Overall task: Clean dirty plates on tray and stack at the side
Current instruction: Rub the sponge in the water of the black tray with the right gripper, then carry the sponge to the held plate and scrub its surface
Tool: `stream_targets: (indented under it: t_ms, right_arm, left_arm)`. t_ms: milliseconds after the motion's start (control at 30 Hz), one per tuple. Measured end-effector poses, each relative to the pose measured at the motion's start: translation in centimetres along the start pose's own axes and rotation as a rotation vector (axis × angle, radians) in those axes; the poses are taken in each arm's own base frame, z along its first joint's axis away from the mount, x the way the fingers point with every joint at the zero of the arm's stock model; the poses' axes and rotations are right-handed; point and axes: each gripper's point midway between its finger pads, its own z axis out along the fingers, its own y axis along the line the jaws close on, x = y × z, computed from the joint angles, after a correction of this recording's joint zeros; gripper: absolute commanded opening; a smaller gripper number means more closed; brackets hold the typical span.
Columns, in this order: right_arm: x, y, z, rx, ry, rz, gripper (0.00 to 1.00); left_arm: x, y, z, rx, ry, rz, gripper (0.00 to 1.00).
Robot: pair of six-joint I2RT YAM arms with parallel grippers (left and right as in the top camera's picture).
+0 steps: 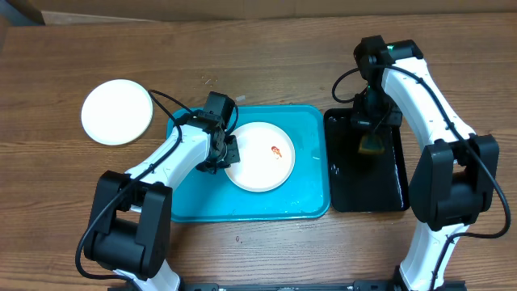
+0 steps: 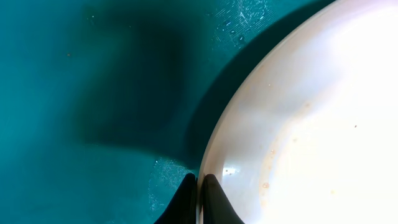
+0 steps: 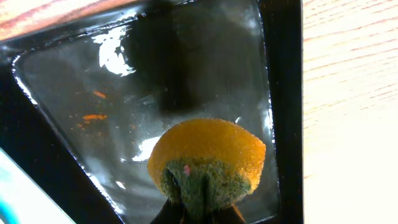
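from my remote station, the view overhead: the left claw [image 1: 229,155] is pinched shut on the left rim of a white plate [image 1: 260,158], which lies flat inside the turquoise tray [image 1: 311,198], slightly right of the tray's middle. a small red-orange smear [image 1: 276,151] marks the plate's face, right of its centre. in the left wrist view the two dark fingertips [image 2: 214,202] stand almost together, with the thin edge of the plate caught between them; the plate's shadow falls on the tray floor beside it, and fine water droplets dot the blue plastic near the rim.

a second plate [image 1: 117,111], pale and round, sits on the wooden table [image 1: 266,56] off the tray's upper left corner, apart from the tray and from both arms. i cannot tell from here whether it is one plate or more.

on the other side, the right claw [image 1: 371,139] is closed on a sponge [image 3: 208,155] and holds it over the black tray [image 1: 388,190], which lies just beside the turquoise tray's right edge. the right wrist view shows the sponge's orange-yellow body bulging out above a dark green scouring layer, squeezed between the fingers at the bottom of the frame. the black tray's floor is wet and glossy, with a few orange flecks [image 3: 93,116] towards one corner.
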Motion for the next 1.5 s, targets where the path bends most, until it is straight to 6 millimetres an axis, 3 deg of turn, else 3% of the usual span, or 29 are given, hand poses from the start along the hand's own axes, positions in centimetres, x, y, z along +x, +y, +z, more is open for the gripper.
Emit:
stream_targets:
  t_ms: [167,300,433,567,767,833,967,1133,1367,1500]
  right_arm:
    - [0.5,-0.3,0.0,0.009,0.02,0.031,0.04]
    - [-0.3,2.0,-0.1,-0.104,-0.002,-0.008,0.04]
    - [1.2,4.8,-0.6,-0.198,0.034,-0.136,0.04]
    - [3.0,8.5,-1.4,-0.301,0.054,-0.261,0.04]
    - [5.2,16.5,-3.8,-0.448,-0.043,-0.479,0.04]
    - [6.4,19.1,-4.2,-0.449,-0.095,-0.557,0.04]
    - [8.0,21.8,-4.4,-0.367,-0.19,-0.639,0.04]
    - [8.6,22.6,-3.5,-0.231,-0.263,-0.659,0.04]
    - [6.3,21.7,-0.1,-0.091,-0.279,-0.598,0.04]
    - [5.5,21.7,0.3,-0.078,-0.297,-0.573,0.04]
  left_arm:
    - [0.0,0.0,0.0,0.0,0.0,0.0,0.04]
    - [0.0,0.0,0.0,0.0,0.0,0.0,0.04]
    - [0.0,0.0,0.0,0.0,0.0,0.0,0.04]
    - [0.0,0.0,0.0,0.001,-0.001,0.0,0.04]
    - [0.0,0.0,0.0,0.001,-0.002,0.0,0.04]
    - [0.0,0.0,0.0,0.001,-0.002,0.0,0.04]
    - [0.0,0.0,0.0,0.001,-0.001,0.0,0.04]
    - [0.0,0.0,0.0,0.001,-0.001,0.0,0.04]
    - [0.0,0.0,0.0,0.001,-0.001,0.0,0.04]
    - [0.0,0.0,0.0,0.001,-0.001,0.0,0.04]
